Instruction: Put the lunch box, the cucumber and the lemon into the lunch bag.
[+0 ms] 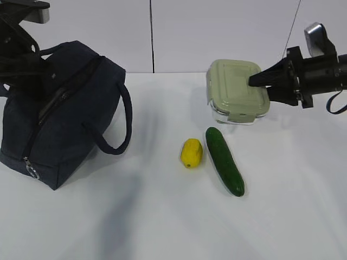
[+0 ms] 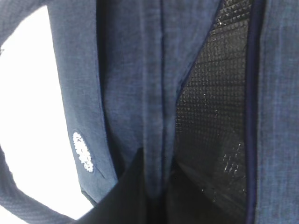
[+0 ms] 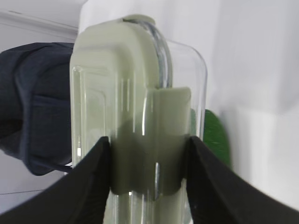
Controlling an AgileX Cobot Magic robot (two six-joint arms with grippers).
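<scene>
The right gripper (image 1: pixel 259 81) is clamped across the lunch box (image 1: pixel 237 89), at its right end above the counter (image 1: pixel 162 216); the left gripper (image 2: pixel 156 196), pinched together on fabric, holds the lunch bag (image 1: pixel 59 114)

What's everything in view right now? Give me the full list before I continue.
lunch bag: one, dark navy, left side of table, leaning, zipper looks open
lunch box: one, clear with sage-green lid, back right, tilted
lemon: one, yellow, table centre, left of the cucumber
cucumber: one, dark green, lying right of the lemon
table: one, white
left gripper: one, black, jaws shut on the bag's fabric
right gripper: one, black, jaws clamped on the lunch box at its side latch
</scene>
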